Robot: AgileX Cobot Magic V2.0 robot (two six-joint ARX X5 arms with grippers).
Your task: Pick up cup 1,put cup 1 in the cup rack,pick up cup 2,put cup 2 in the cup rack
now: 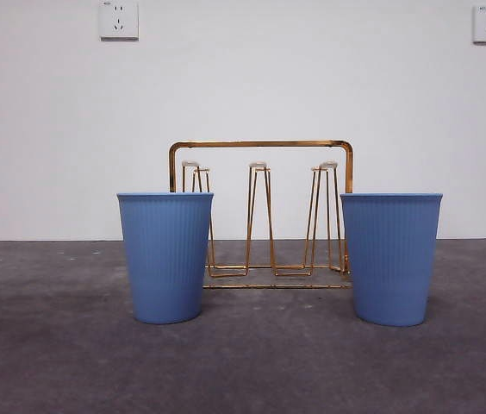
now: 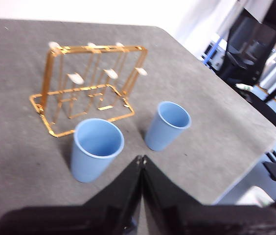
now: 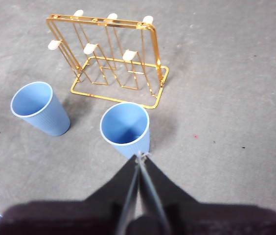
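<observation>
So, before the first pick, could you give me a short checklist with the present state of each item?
1. Both cups upright, mouths up: left cup, right cup: ok.
2. Cups empty inside: ok, seen in the wrist views.
3. Cup rack standing upright behind the cups, pegs free: ok.
4. Left gripper open for a grasp: not ok, jaws shut.
5. Right gripper open for a grasp: not ok, jaws shut.
6. Which cup is cup 1: cannot tell.

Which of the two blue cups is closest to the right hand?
The blue cup right in front of the right hand, the right-side one in the front view. The other blue cup stands farther off, beside the gold wire cup rack.
</observation>
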